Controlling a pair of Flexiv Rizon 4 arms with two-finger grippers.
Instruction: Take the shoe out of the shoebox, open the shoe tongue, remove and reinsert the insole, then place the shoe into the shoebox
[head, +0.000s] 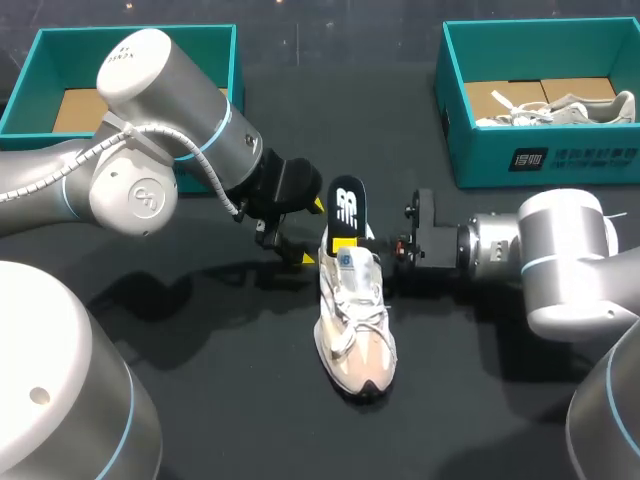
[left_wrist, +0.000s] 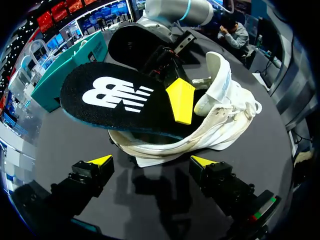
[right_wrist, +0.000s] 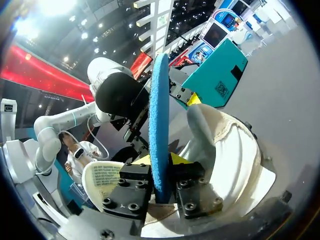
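Your right gripper (right_wrist: 160, 170) pinches the black foam insole (head: 346, 212) sticking from the beige mesh sneaker (head: 356, 335); left gripper (left_wrist: 152, 161) gapes wide. The far-right-corner teal cardboard shoebox (head: 540, 160) holds a white sneaker (head: 560, 110).

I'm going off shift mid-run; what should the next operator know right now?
Left pincer: open, empty, by the heel of the sneaker.
Right pincer: shut on the insole, which sticks up from the sneaker's opening.
Sneaker: on the table, in neither shoebox; the right shoebox holds another sneaker.
Done: sneaker out.
Left: seat insole flat, box the sneaker.
Insole coming out or going in: cannot tell.
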